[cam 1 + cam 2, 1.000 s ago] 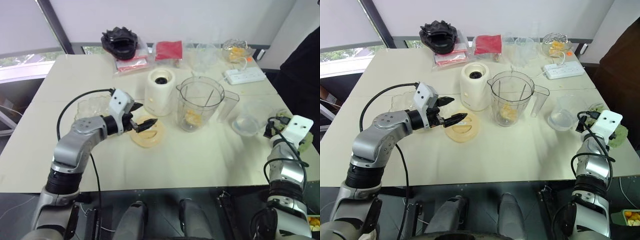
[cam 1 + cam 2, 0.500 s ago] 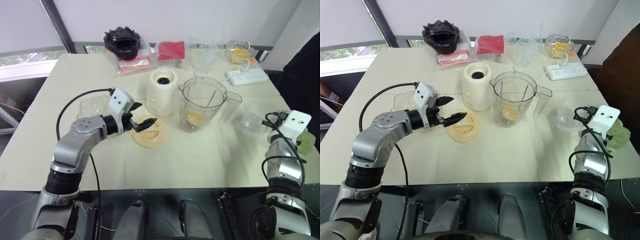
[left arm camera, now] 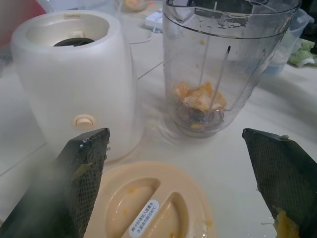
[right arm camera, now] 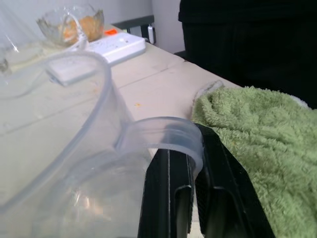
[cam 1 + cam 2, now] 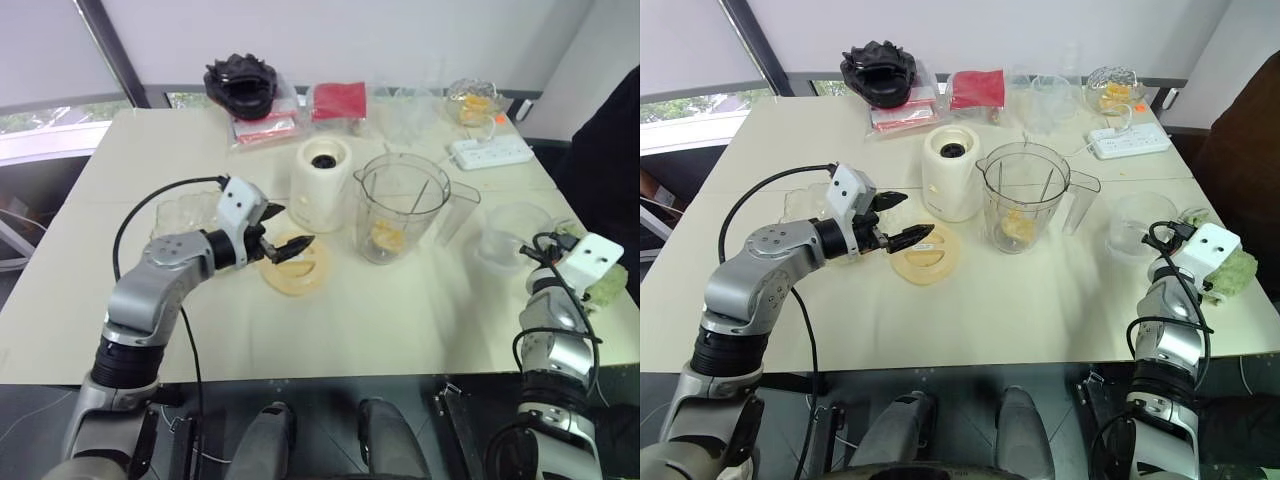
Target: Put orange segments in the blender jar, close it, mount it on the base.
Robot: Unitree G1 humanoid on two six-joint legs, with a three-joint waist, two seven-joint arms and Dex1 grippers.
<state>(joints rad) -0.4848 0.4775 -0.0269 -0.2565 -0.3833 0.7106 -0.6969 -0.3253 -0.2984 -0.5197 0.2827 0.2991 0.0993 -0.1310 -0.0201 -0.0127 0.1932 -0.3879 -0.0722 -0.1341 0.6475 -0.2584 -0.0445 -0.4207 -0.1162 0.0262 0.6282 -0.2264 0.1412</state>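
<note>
Blender jar (image 5: 400, 205): stands upright and uncovered near the middle of the desk (image 5: 350, 330), with orange segments (image 3: 200, 96) lying at its bottom around the blade. White base (image 5: 320, 185): just beside the jar on the robot's left, apart from it, its socket bare. Beige lid (image 5: 295, 265): flat on the desk in front of the base, top side up; its white label (image 3: 143, 225) carries print too small to read. Left gripper (image 5: 919, 214): hangs over the lid with its jaws spread wide, holding nothing; orange pulp clings to one finger (image 3: 282, 218). Right gripper (image 4: 190, 144): at the desk's right edge, jaws clenched on the handle of a clear cup (image 5: 515, 228). Green towel (image 4: 247, 139): just beside that gripper. Glass dish (image 5: 185, 212): beside the left arm. Far edge: a black object (image 5: 240, 85), a red packet (image 5: 337, 100), a glass bowl (image 5: 472, 98) of orange pieces, and a white power strip (image 5: 490, 150).
</note>
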